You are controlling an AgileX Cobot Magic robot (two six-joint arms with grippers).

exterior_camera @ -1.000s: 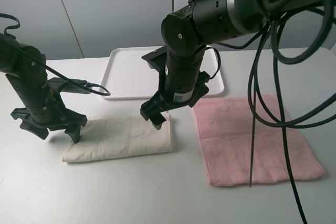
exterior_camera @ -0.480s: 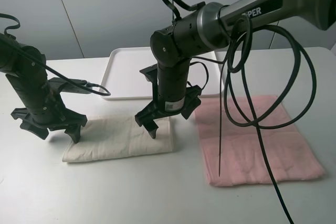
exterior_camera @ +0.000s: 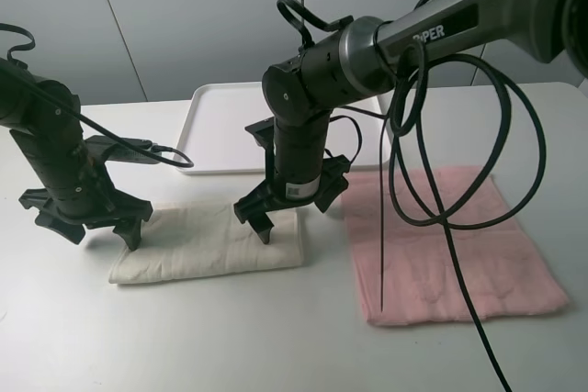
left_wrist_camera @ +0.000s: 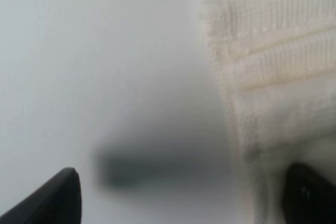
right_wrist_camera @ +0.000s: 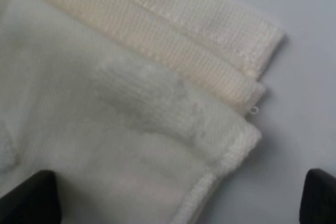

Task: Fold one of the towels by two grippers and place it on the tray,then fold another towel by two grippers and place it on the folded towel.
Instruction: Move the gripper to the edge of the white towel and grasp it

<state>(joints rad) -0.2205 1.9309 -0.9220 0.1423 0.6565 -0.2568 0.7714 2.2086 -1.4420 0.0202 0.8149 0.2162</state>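
A cream towel (exterior_camera: 207,240), folded once, lies on the table at front left. A pink towel (exterior_camera: 450,245) lies flat at right. The white tray (exterior_camera: 230,126) stands behind them. My left gripper (exterior_camera: 89,229) is open and low over the cream towel's left end, one finger on the towel and one off it. In the left wrist view the gripper (left_wrist_camera: 178,198) straddles the towel's edge (left_wrist_camera: 273,66). My right gripper (exterior_camera: 289,213) is open over the cream towel's right end. In the right wrist view the gripper (right_wrist_camera: 173,198) is above the layered corner (right_wrist_camera: 115,119).
The right arm's black cables (exterior_camera: 432,181) hang over the pink towel. The white table (exterior_camera: 276,337) runs to the front edge. A grey wall stands behind the tray.
My right arm has shifted left and lower, bringing its open gripper onto the cream towel's right end. The left arm and both towels have not moved.
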